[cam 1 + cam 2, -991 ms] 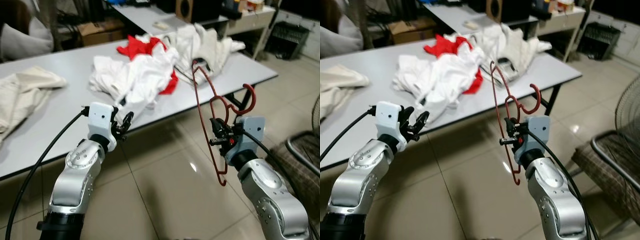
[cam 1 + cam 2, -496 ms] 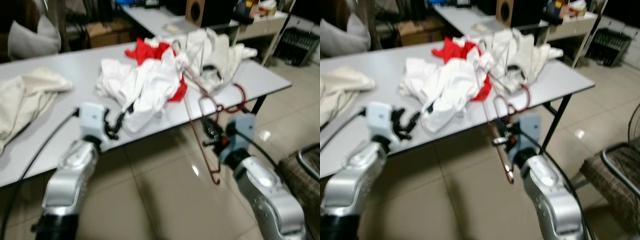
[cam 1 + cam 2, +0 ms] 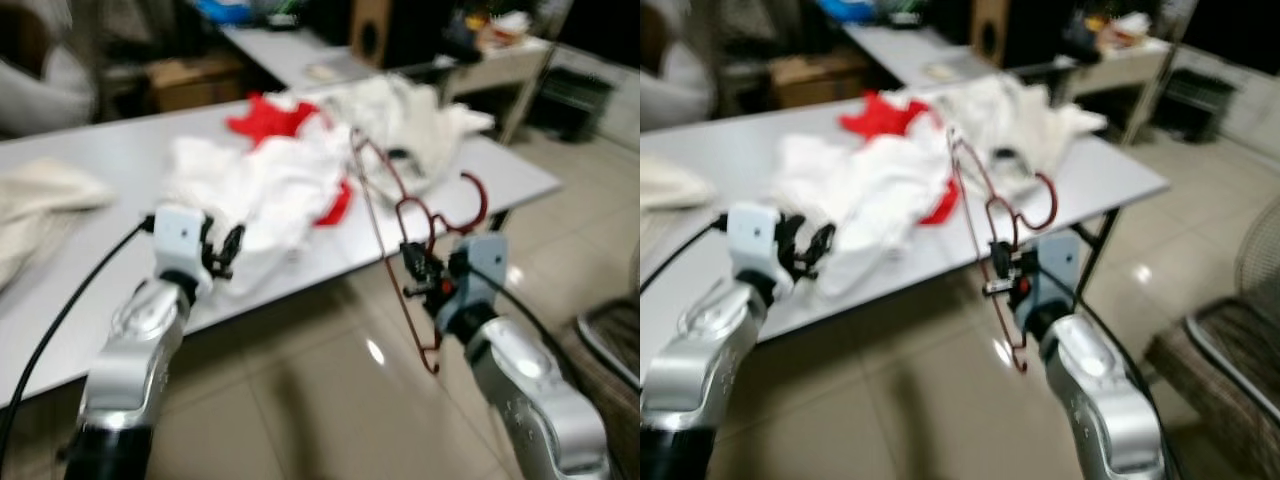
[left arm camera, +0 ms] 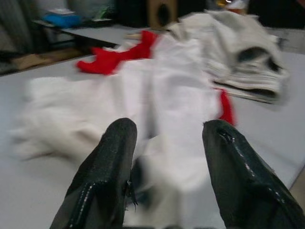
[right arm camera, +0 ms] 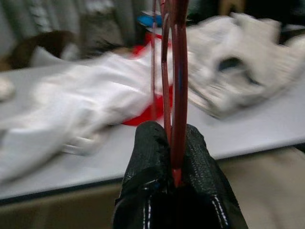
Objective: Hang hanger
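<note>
Two black fingers of our right gripper [image 3: 420,277] pinch the red hanger [image 3: 400,215] by its thin frame, holding it upright above the floor, just beside the table [image 3: 100,150] edge. We judge it light and stiff, its smooth wire apt to swivel, so a hold near the hook seems steadiest. Our left gripper [image 4: 164,157] hovers with fingers apart, holding nothing, before the heap of white and red clothes [image 3: 270,170].

One red wire hanger [image 3: 400,215], two grippers: left gripper [image 3: 228,247] and right gripper [image 3: 415,275]. On the grey table [image 3: 120,150] there's one heap of white clothes [image 3: 270,180], one red garment [image 3: 265,117] and one cream cloth [image 3: 35,195].
</note>
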`<state>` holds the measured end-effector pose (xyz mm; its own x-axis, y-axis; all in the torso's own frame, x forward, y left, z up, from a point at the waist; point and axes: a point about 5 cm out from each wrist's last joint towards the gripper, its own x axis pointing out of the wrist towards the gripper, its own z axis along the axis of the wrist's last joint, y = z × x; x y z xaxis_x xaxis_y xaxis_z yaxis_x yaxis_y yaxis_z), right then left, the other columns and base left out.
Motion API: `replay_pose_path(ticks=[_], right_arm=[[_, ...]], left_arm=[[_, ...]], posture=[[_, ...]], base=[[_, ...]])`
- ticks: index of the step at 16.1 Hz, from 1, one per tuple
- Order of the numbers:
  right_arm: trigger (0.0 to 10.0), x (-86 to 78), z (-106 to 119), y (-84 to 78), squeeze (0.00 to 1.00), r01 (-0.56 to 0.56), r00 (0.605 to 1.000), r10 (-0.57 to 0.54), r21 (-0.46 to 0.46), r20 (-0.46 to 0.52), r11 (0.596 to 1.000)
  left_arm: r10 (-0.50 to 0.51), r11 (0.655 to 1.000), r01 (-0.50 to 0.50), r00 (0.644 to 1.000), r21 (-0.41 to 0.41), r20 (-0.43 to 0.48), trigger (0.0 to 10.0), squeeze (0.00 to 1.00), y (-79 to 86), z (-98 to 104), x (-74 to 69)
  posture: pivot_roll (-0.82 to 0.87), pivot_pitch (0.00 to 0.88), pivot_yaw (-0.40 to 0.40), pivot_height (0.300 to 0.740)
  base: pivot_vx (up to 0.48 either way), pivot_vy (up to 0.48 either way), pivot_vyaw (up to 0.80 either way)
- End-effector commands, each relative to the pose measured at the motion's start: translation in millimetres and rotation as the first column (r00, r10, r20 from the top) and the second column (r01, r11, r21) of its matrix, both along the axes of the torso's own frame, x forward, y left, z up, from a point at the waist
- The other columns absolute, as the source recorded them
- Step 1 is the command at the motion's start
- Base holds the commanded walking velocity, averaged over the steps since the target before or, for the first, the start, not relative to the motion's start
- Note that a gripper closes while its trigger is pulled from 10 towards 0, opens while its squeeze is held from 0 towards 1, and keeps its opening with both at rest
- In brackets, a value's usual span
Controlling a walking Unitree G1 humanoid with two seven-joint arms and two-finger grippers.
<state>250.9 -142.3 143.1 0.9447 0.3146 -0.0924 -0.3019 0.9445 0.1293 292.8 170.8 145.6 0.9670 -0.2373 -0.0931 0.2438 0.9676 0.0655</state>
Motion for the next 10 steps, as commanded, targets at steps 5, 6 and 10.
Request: replay_pose_path(ticks=[5,6,10], right_arm=[[10.0,-0.9,2,-1.1,0.00,0.014,1.000,-0.014,0.009,0.000,1.000],[10.0,-1.4,2,-1.6,0.00,0.019,1.000,-0.019,0.011,-0.001,1.000],[10.0,-2.6,2,-12.0,0.00,0.059,0.998,-0.059,0.006,0.003,0.998]], left_arm=[[-0.042,0.993,0.046,0.998,0.106,-0.044,10.0,0.00,9.1,-4,-6.0],[-0.039,0.988,0.050,0.996,0.147,-0.077,10.0,0.00,13.3,-8,-5.1],[-0.036,0.970,0.084,0.978,0.227,-0.207,10.0,0.00,24.7,-20,3.9]], posture=[[-0.18,0.000,0.016,0.740],[-0.18,0.000,0.016,0.740],[-0.18,0.000,0.017,0.740]], base=[[0.000,0.000,0.00],[0.000,0.000,0.00],[0.000,0.000,0.00]])
